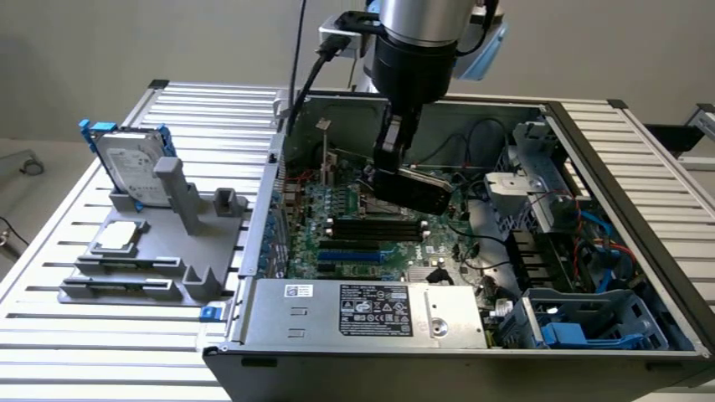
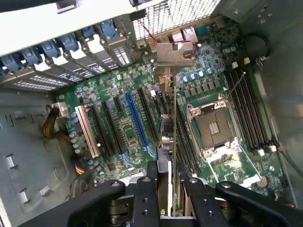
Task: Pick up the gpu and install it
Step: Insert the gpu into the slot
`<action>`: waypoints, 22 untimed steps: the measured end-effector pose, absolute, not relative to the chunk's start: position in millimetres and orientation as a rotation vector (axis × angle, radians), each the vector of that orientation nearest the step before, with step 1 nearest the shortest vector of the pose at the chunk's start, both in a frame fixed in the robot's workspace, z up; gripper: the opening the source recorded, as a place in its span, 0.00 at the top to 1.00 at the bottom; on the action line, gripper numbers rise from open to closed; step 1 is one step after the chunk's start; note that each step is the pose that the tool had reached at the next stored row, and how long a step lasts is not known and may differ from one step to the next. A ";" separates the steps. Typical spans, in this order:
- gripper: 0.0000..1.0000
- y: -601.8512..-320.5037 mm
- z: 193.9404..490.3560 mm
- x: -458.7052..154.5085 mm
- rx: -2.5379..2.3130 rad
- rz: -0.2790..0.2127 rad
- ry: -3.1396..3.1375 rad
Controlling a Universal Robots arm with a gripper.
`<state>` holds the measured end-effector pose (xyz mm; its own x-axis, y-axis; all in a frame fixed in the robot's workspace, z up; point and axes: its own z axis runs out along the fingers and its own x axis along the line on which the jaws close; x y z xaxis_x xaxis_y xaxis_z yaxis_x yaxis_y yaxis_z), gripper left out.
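Observation:
My gripper (image 1: pixel 391 167) reaches down inside the open computer case (image 1: pixel 581 134) and is shut on the gpu (image 1: pixel 411 191), a short black card that hangs tilted above the motherboard (image 1: pixel 369 239). In the wrist view the gpu (image 2: pixel 171 137) is seen edge-on, running away from my gripper (image 2: pixel 169 191), with its green board edge and silver end bracket (image 2: pixel 173 53) pointing at the case's rear slot openings. The card hovers over the black slots between the blue expansion slot (image 2: pixel 137 123) and the CPU socket (image 2: pixel 215 125). I cannot tell whether it touches a slot.
The silver hard drive with a blue frame (image 1: pixel 129 163) stands on a grey fixture (image 1: pixel 146 260) at the exterior view's left, outside the case. The power supply (image 1: pixel 369 310) lies along the case's near wall. Cables and a drive cage (image 1: pixel 581 322) crowd the right.

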<state>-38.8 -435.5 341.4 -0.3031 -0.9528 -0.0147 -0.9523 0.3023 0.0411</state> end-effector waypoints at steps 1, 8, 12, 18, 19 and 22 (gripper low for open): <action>0.74 -435.5 340.5 -38.8 1.870 -0.065 -2.508; 0.74 -435.5 335.7 -38.8 2.024 -0.064 -2.381; 0.74 -435.5 333.6 -38.8 2.104 -0.063 -2.309; 0.74 -435.8 329.0 -45.1 2.141 -0.062 -2.275; 0.74 -436.0 328.3 -47.5 2.141 -0.061 -2.275; 0.74 -436.7 326.7 -52.6 2.144 -0.060 -2.274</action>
